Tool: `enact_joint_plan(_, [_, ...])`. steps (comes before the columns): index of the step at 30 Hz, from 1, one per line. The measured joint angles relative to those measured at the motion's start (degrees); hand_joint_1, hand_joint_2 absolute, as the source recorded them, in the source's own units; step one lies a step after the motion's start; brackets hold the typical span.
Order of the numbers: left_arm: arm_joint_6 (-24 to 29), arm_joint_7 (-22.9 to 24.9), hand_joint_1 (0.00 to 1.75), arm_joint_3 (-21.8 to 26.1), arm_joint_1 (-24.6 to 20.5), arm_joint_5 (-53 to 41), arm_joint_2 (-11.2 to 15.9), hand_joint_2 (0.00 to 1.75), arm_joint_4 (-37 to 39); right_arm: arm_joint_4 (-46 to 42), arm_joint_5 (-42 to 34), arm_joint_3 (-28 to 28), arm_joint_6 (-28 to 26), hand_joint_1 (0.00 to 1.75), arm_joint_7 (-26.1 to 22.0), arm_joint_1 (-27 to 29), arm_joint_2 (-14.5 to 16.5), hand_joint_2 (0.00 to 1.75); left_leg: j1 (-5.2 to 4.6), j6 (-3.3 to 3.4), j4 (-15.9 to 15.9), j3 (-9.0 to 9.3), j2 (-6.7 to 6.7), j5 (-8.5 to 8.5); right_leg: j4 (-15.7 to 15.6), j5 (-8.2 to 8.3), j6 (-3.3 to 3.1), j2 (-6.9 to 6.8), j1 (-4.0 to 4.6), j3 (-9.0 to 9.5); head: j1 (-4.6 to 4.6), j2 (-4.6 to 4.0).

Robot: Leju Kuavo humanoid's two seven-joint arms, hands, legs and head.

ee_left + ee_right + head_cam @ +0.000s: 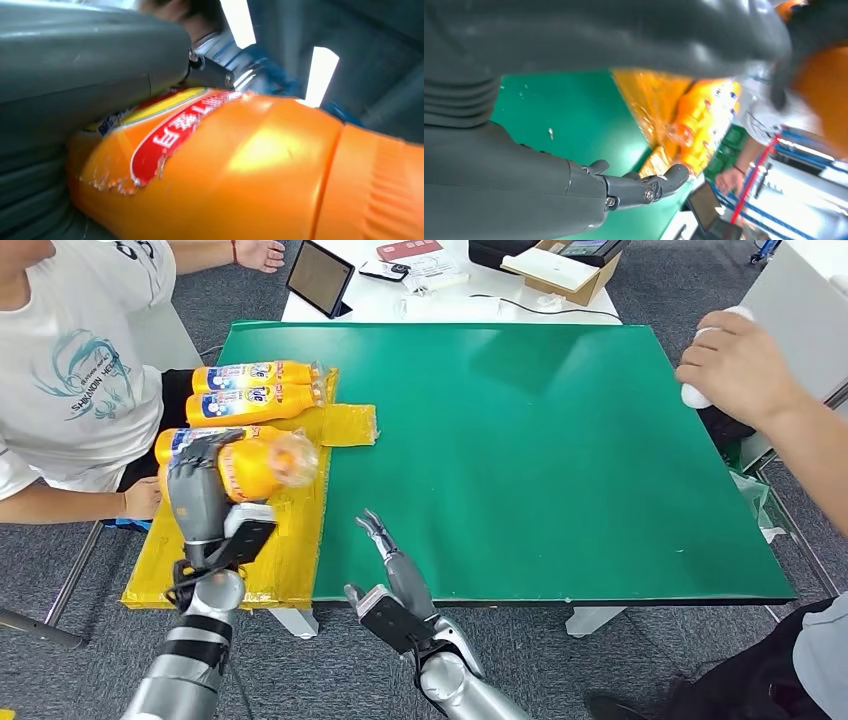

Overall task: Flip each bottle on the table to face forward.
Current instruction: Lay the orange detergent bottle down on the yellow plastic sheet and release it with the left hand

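At the left of the head view, the left hand grasps an orange bottle, its long axis running left-right over the yellow sheet. It seems lifted, its cap toward the green tabletop. The right hand, fingers released, waits lower centre.

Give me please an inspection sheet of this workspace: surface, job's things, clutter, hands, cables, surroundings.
Surface: green table, yellow plastic sheet over its left edge.
Job's things: three orange bottles lying on the sheet; held bottle in left hand.
Clutter: nothing seen on the green.
Hands: left hand grips the held bottle; right hand empty, fingers apart, at the near edge.
Cables: black cable on the white desk behind.
Surroundings: seated person left; person's hand right with a white object; tablet.
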Motion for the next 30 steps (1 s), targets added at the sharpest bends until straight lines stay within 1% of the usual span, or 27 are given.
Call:
enact_joint_plan(1, [0.0, 1.5, 1.75, 2.7, -1.1, -8.5, 0.1, 1.75, 1.4, -1.0, -0.1, -0.2, 0.0, 0.00, -0.2, 0.3, -0.1, 0.00, 0.00, 0.00, 0.0, 0.00, 0.02, 0.00, 0.0, 0.00, 0.00, 0.01, 0.00, -0.01, 0.00, 0.00])
enact_joint_plan(3, [0.0, 6.0, 1.75, 6.6, -2.9, -22.3, 0.4, 1.75, 4.3, -2.5, -0.1, -0.3, 0.0, 0.00, -0.5, 0.8, -0.3, 0.00, 0.00, 0.00, 0.0, 0.00, 0.07, 0.00, 0.0, 0.00, 0.00, 0.02, 0.00, -0.02, 0.00, 0.00])
enact_joint_plan(5, [0.1, 10.9, 1.75, 8.2, -4.4, -29.8, 1.4, 1.75, 7.8, -3.6, 0.0, -0.4, 0.0, 0.00, -0.7, 1.0, -0.4, 0.00, 0.02, -0.01, 0.0, -0.01, 0.05, 0.01, 0.0, 0.01, 0.00, 0.01, 0.02, -0.03, 0.01, 0.00])
enact_joint_plan(7, [0.1, 15.1, 1.75, 8.3, -6.6, -33.4, 2.8, 1.75, 12.7, -4.8, 0.0, -0.4, 0.0, 0.00, -1.0, 1.2, -0.5, 0.00, 0.05, -0.04, 0.0, -0.02, 0.00, 0.03, 0.0, 0.00, -0.01, -0.01, 0.04, -0.02, 0.01, 0.00])
enact_joint_plan(11, [-1.0, 20.9, 1.75, 7.0, -10.4, -34.5, 5.2, 1.75, 22.5, -6.7, -0.2, -0.4, 0.0, 0.00, -1.2, 1.8, -0.5, 0.00, 0.07, -0.06, 0.0, -0.01, 0.00, 0.05, 0.0, 0.01, -0.02, 0.00, 0.05, -0.02, 0.01, 0.00])
enact_joint_plan(13, [-3.4, 22.7, 1.75, 5.6, -12.0, -33.7, 6.1, 1.75, 27.5, -7.6, -0.3, -0.4, 0.0, 0.00, -1.2, 2.2, -0.6, 0.00, 0.08, -0.07, 0.0, -0.01, -0.02, 0.06, 0.0, 0.01, -0.02, -0.01, 0.05, -0.01, 0.01, 0.00])
enact_joint_plan(16, [-8.7, 25.0, 1.75, 3.8, -13.5, -32.4, 7.1, 1.75, 33.2, -8.7, -0.3, -0.7, 0.1, 0.00, -1.0, 2.9, -0.6, 0.00, 0.07, -0.08, 0.0, -0.02, -0.01, 0.06, 0.0, 0.01, -0.02, 0.00, 0.05, -0.01, 0.01, 0.00])
enact_joint_plan(18, [-11.4, 25.9, 1.75, 3.0, -14.1, -31.8, 7.5, 1.75, 35.7, -9.2, -0.2, -0.9, 0.2, 0.00, -0.8, 3.3, -0.6, 0.00, 0.07, -0.08, 0.0, -0.03, -0.01, 0.05, 0.0, 0.00, -0.02, 0.00, 0.05, -0.01, 0.01, 0.00])
enact_joint_plan(23, [-13.0, 26.4, 1.75, 2.0, -15.7, -31.3, 8.1, 1.75, 38.9, -9.9, -0.2, -1.0, 0.3, 0.00, -0.6, 3.7, -0.6, 0.00, 0.07, -0.08, 0.0, -0.02, -0.04, 0.05, 0.0, 0.00, -0.02, -0.02, 0.05, 0.00, 0.01, 0.00])
enact_joint_plan(25, [-14.9, 26.7, 1.75, 1.8, -16.3, -30.6, 8.2, 1.75, 39.7, -10.1, -0.2, -1.0, 0.4, 0.00, -0.5, 3.7, -0.6, 0.00, 0.08, -0.08, 0.0, 0.00, -0.04, 0.05, 0.0, 0.00, -0.02, -0.02, 0.05, 0.02, 0.01, 0.00])
enact_joint_plan(26, [-16.5, 27.0, 1.66, 1.8, -16.6, -30.3, 8.3, 1.75, 40.0, -10.1, -0.1, -1.1, 0.5, 0.00, -0.4, 3.8, -0.6, 0.00, 0.08, -0.08, 0.0, 0.01, -0.04, 0.05, 0.0, 0.00, -0.02, -0.02, 0.05, 0.04, 0.01, 0.00])
enact_joint_plan(29, [-20.5, 28.2, 0.35, 1.5, -17.5, -29.4, 8.6, 1.75, 40.5, -10.1, -0.1, -1.3, 1.0, 0.00, 0.0, 4.0, -0.6, 0.00, 0.08, -0.09, 0.0, 0.09, -0.05, 0.06, 0.0, 0.00, -0.03, -0.02, 0.05, 0.13, 0.00, -0.01])
enact_joint_plan(30, [-21.3, 28.5, 0.00, 1.5, -17.7, -29.0, 8.7, 1.31, 40.6, -10.1, 0.0, -1.3, 1.1, 0.00, 0.1, 4.1, -0.6, 0.00, 0.08, -0.09, 0.0, 0.13, -0.05, 0.05, 0.0, 0.00, -0.03, -0.02, 0.05, 0.16, 0.00, -0.01])
